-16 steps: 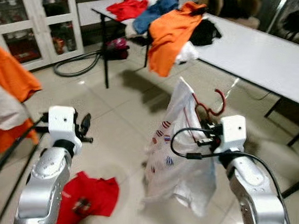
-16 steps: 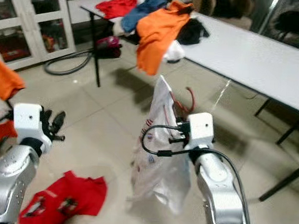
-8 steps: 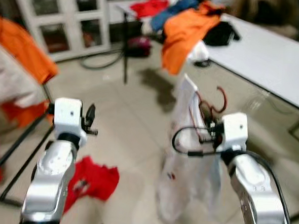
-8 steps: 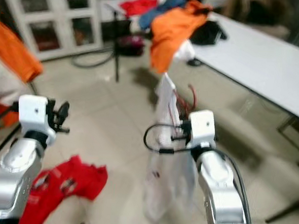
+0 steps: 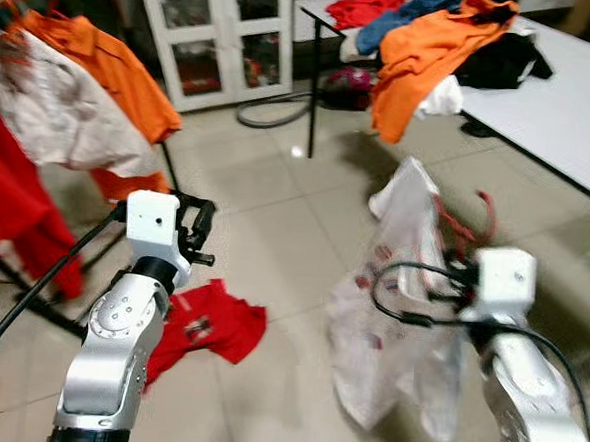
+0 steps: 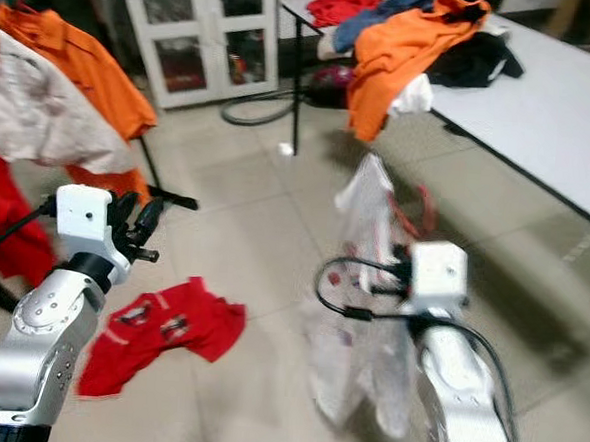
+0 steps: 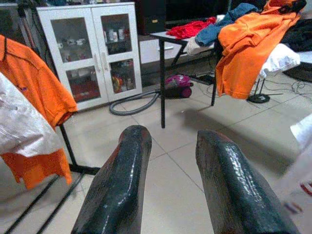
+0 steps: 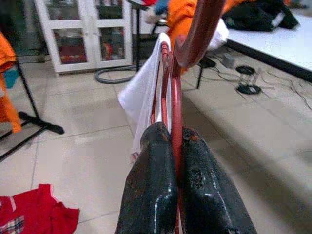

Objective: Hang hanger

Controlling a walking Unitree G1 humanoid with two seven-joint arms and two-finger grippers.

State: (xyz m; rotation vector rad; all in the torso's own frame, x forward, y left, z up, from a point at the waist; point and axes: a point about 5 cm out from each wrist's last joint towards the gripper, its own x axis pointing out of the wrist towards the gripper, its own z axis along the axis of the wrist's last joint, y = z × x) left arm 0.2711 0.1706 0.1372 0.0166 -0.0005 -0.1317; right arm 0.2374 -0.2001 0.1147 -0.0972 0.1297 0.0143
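1. The right claw (image 8: pixel 173 161) is pressed together on the stem of a red hanger (image 8: pixel 176 105), its two black fingers (image 8: pixel 151 190) pinching the thin red bar just below the hook. The hanger is held out over the tiled floor (image 5: pixel 274 230) in front of the robot, on its right side.
2. A white patterned shirt (image 5: pixel 394 317) hangs from that hanger, drooping down towards the floor; the head views show it blurred.
3. The left claw (image 7: pixel 168 146) is spread, its two fingers (image 7: pixel 122 180) apart with nothing between them, raised on the robot's left.
4. A red garment (image 5: pixel 208 326) lies crumpled on the floor, between the two arms and nearer the left one.
5. Further left stands a black clothes rack (image 5: pixel 123 241) carrying an orange shirt (image 5: pixel 109 64), a whitish shirt (image 5: pixel 56 111) and a red piece (image 5: pixel 11 204).
6. Beyond, a white table (image 5: pixel 573 98) with black legs bears a heap of clothes: an orange shirt (image 5: pixel 425 59) draped over its edge, a blue item (image 5: pixel 403 12), a red one (image 5: pixel 363 3) and a black one (image 5: pixel 500 58).
7. Under the table lie a grey hose (image 5: pixel 267 109) and a magenta vacuum cleaner (image 5: pixel 345 84).
8. Farthest back is a white glass-door cabinet (image 5: pixel 221 31).
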